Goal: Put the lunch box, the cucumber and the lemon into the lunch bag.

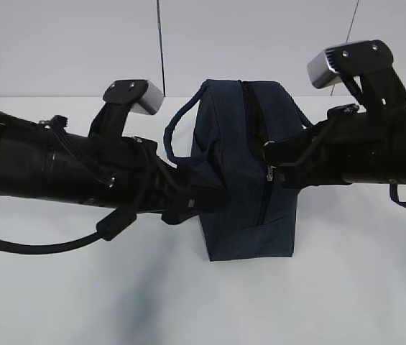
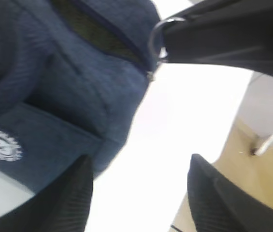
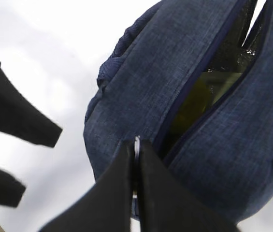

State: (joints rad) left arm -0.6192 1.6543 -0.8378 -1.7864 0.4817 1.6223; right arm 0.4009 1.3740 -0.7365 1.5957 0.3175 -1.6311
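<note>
Sitting on a bare white tabletop

Standing mid-surface on the white table [image 1: 346,287], before a pale panelled wall [image 1: 66,43], the lunch bag [image 1: 246,215] is gaping along its zipper. The right gripper [image 3: 136,159] is pinching the metal ring pull [image 3: 136,145]; the left gripper [image 2: 138,193] is spread, holding nothing.

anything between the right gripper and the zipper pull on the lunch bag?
Nothing visible. The right gripper is already shut on the metal zipper pull of the lunch bag. The left gripper is open beside the bag's end.
</note>
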